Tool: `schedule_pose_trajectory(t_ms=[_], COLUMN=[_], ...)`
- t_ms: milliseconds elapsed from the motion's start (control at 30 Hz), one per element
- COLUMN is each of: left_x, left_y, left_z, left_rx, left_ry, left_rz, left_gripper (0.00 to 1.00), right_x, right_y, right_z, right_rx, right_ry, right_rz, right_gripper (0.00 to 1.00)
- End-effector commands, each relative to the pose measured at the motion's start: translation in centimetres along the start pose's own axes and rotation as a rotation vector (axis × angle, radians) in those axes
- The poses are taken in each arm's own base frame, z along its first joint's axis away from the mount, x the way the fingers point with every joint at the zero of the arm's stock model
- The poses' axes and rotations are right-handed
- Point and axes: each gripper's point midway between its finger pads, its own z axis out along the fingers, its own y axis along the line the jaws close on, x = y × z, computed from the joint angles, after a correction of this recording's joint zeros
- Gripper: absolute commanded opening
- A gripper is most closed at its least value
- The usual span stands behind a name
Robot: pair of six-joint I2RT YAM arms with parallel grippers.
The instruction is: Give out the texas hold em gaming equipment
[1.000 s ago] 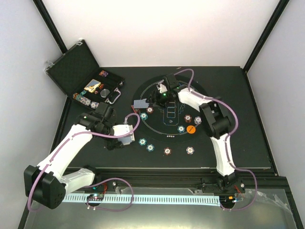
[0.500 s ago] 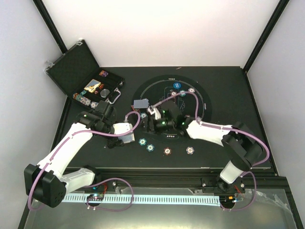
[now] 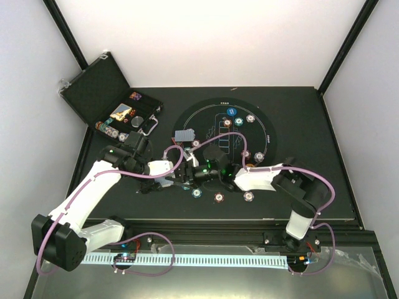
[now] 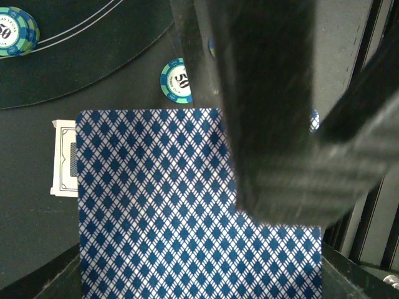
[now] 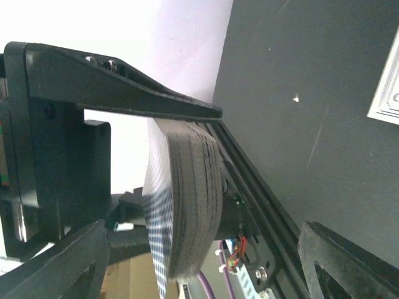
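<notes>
Lead: Deck [image 4: 156,205] status?
Tech: Pinched by left gripper [image 3: 167,179], off mat [image 3: 199,118] at 8 o'clock, held level as supply.
Lead: Right gripper [image 3: 189,175]?
Tech: Jaws spread, facing the Deck edge-on, holding nothing; probably there to pull a card for dealing.
</notes>
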Motion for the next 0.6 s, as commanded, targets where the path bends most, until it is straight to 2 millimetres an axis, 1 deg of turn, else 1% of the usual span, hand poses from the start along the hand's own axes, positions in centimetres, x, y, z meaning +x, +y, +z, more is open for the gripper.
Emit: schedule_pose_trajectory(t_ms=[0, 100, 167, 233, 333, 433, 567], left_x=[-1.5, -1.7, -1.7, -1.8, -1.9, -1.9, -2.0], left_y=[0.1, -0.1, -0.1, -0.2, -0.2, -0.2, -0.3], left_z=[-1.5, -1.6, -1.7, -1.7, -1.9, -2.0, -2.1], left_rx=[-0.015, -0.011, -0.013, -0.012, -0.013, -0.016, -0.016], left_ry=[-0.065, -0.074, -0.079, -0.083, -0.087, -0.089, -0.095], left_rz=[0.018, 0.02, 0.02, 0.022, 0.023, 0.025, 0.027], left_gripper=[0.02, 0.01, 0.01, 0.01, 0.02, 0.02, 0.02], right_x=[-0.7, -0.9, -1.0, -1.3, -1.4, -1.4, -1.6], right_y=[2.6, 2.7, 2.3, 2.3, 1.6, 0.9, -0.1], right_z=[1.4, 2.3, 3.1, 3.6, 4.1, 4.2, 3.7], right_rx=[-0.078, -0.079, -0.07, -0.079, -0.075, -0.065, -0.059], right_ry=[0.005, 0.018, 0.03, 0.037, 0.041, 0.039, 0.023], right_rz=[-0.037, -0.038, -0.03, -0.023, -0.005, 0.008, 0.028], right_gripper=[0.85, 0.83, 0.8, 0.76, 0.69, 0.65, 0.59])
